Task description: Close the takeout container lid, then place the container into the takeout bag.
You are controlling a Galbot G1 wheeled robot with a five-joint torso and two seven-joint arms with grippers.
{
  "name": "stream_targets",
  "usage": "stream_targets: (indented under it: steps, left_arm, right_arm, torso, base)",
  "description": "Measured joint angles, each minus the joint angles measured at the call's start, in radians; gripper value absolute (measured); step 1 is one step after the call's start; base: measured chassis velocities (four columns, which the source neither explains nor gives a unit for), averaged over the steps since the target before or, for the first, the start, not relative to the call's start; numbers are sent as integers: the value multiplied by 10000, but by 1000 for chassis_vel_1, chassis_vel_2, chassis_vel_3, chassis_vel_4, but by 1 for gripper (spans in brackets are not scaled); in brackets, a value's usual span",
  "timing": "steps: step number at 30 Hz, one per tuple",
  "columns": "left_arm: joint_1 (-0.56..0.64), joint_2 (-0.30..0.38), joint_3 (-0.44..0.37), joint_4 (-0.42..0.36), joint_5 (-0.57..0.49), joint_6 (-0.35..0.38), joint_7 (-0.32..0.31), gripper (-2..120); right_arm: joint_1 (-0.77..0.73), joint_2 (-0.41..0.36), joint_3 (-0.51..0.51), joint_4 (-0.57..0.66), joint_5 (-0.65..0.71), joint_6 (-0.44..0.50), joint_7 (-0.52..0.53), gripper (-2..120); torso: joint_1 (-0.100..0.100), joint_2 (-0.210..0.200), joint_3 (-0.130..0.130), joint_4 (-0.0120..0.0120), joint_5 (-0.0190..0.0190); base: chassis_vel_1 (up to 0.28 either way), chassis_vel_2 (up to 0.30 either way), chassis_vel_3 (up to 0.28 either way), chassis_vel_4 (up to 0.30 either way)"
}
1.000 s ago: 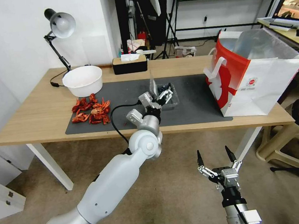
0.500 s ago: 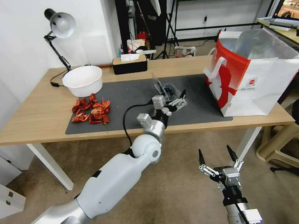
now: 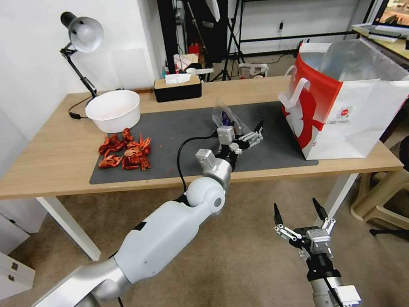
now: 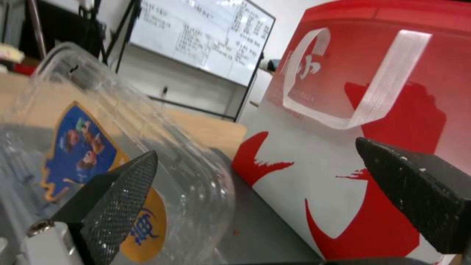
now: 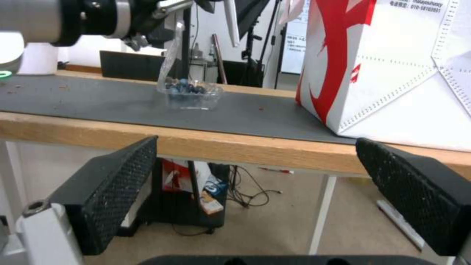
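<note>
One container (image 3: pixel 227 120) with one lid (image 4: pixel 123 121), mid-mat. One bag (image 3: pixel 349 105) at the right, with two handles in sight. One bowl (image 3: pixel 113 110) and one lamp (image 3: pixel 80 37) at the far left. One tissue box (image 3: pixel 177 88) at the far edge. One heap of red crayfish (image 3: pixel 125 155); single pieces cannot be counted. Two grippers: left (image 3: pixel 247 138), right (image 3: pixel 301 216).

Takeout container (image 3: pixel 226 120) on mat (image 3: pixel 173 127), left of takeout bag (image 3: pixel 349 105).

glossy white-and-silver left arm (image 3: pixel 173 229) with a looping black cable (image 3: pixel 184 148); both tools have black textured fingers (image 5: pixel 117 187).
</note>
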Motion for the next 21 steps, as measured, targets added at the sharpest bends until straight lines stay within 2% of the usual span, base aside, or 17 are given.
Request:
stream_targets:
  steps: [10,12,14,16,17,20,21]
  left_arm:
    - [-357,-477,-80,442,-1729,580,-272,100]
    - [-470,-753,-308,552,-2586,963,-917,100]
    - [-506,-842,-404,578,-2882,1073,-1149,100]
    - [-597,-1065,-702,615,-3558,1455,-1808,100]
    - [-597,-1065,-702,615,-3558,1455,-1808,100]
    - [-748,-1274,-1047,692,-4018,2081,-2724,87]
    - [-748,-1274,-1047,692,-4018,2081,-2724,87]
  right_arm:
    - [-3,4,8,7,-1,0,9,100]
    - [-2,8,6,18,-2,0,9,100]
    - [-2,8,4,34,-3,1,9,100]
    - [0,6,-14,97,9,0,0,100]
    - [0,6,-14,97,9,0,0,100]
    - [29,-25,-43,234,123,-64,-27,100]
    - [29,-25,-43,234,123,-64,-27,100]
  torso:
    - [1,0,0,0,0]
    - [0,0,0,0,-1]
    - [0,0,0,0,0]
    - [0,0,-1,0,-2]
    - [0,0,-1,0,-2]
    - [0,0,0,0,0]
    - [0,0,0,0,0]
  base:
    - [0,0,0,0]
    - [0,0,0,0]
    - [0,0,0,0]
    - [0,0,0,0]
    - [0,0,0,0]
    - [0,0,0,0]
    - [0,0,0,0]
